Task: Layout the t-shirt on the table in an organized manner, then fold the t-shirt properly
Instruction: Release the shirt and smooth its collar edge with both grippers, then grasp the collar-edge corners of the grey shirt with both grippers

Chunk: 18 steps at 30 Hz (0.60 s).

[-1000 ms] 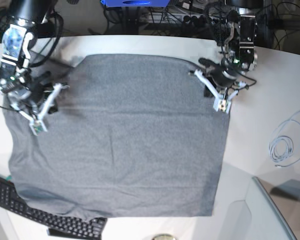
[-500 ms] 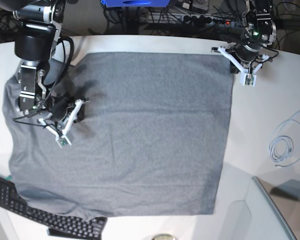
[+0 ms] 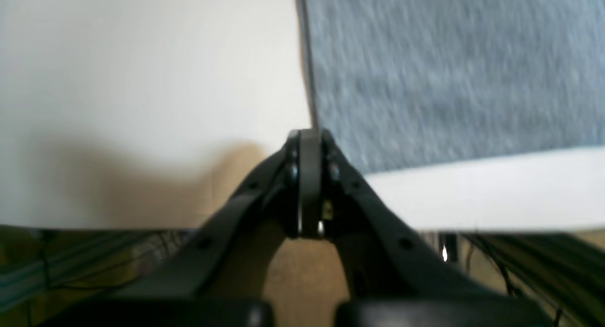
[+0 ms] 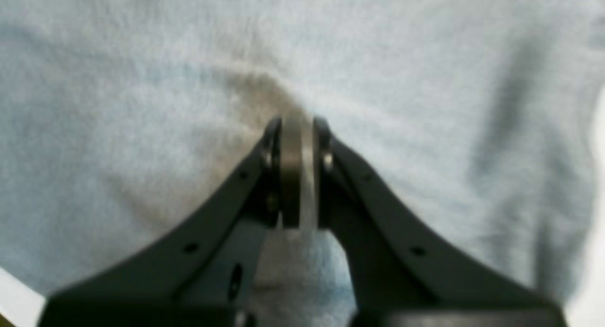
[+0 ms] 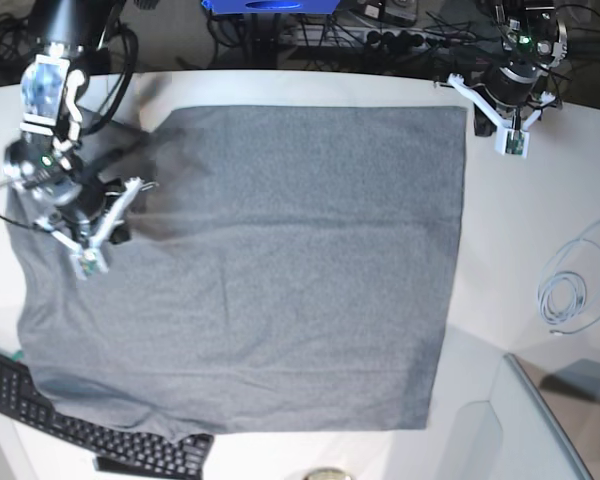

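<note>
Black keyboard (image 5: 80, 430) at the near edge, its far side under the t-shirt (image 5: 280, 270) hem. T-shirt lies flat over the white worktop (image 5: 540, 180). Right gripper (image 4: 297, 124) over the shirt's left margin, jaws slightly open, holding no fabric. Left gripper (image 3: 309, 135) at the far corner, jaws clenched on nothing, above the shirt's edge.

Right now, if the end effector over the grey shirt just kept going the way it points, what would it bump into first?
The t-shirt. The right end effector points down into the grey cloth, which fills its wrist view and lies beneath the slightly open tips. Contact may already exist; depth is unclear.
</note>
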### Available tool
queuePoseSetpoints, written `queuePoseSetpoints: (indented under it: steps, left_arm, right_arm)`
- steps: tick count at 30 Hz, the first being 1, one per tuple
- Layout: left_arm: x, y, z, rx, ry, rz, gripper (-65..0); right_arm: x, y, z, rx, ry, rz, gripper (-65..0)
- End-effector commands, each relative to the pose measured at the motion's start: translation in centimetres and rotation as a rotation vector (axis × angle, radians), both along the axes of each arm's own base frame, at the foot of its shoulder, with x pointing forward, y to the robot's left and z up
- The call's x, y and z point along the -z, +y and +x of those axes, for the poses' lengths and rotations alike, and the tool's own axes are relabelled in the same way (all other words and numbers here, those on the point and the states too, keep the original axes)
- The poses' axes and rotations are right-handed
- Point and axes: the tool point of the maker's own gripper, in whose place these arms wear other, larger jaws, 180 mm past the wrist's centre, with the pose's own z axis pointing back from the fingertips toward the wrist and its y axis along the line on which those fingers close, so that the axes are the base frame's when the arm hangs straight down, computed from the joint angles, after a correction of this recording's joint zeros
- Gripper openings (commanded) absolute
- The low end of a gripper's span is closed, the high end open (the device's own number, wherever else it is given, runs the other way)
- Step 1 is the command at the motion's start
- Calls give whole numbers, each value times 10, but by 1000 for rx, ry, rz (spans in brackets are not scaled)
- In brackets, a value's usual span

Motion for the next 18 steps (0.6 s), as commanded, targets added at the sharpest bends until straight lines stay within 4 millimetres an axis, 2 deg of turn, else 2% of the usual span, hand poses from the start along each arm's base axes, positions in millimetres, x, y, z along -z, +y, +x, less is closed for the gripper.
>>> queuePoseSetpoints:
  steps: [1, 2, 3, 5, 7, 9, 12, 15, 18]
  left_arm:
    - [-12, 1, 19, 9, -56, 7, -650]
    - [-10, 2, 25, 4, -62, 4, -650]
    - [-8, 2, 30, -3, -68, -5, -650]
    - [-4, 1, 43, -23, -82, -18, -650]
    - [1, -3, 51, -37, -84, -38, -650]
    - [5, -6, 55, -40, -81, -51, -650]
    - [8, -9, 56, -48, -79, -68, -650]
    - [9, -10, 56, -51, -79, -75, -650]
    - [17, -10, 51, -56, -56, -80, -650]
  right_arm:
    - [-11, -15, -6, 56, -31, -13, -599]
    - [-11, -29, -20, 111, -22, -20, -576]
    - [-7, -41, -37, 156, 10, -32, -527]
    - [8, -65, -73, 219, 113, -64, -389]
    - [17, -78, -97, 262, 165, -52, -243]
    - [22, -88, -117, 316, 170, 15, -164]
    - [34, -111, -139, 427, 193, 70, -185]
    - [56, -114, -154, 438, 259, 101, -204]
    - [69, -113, -158, 445, 294, 127, -206]
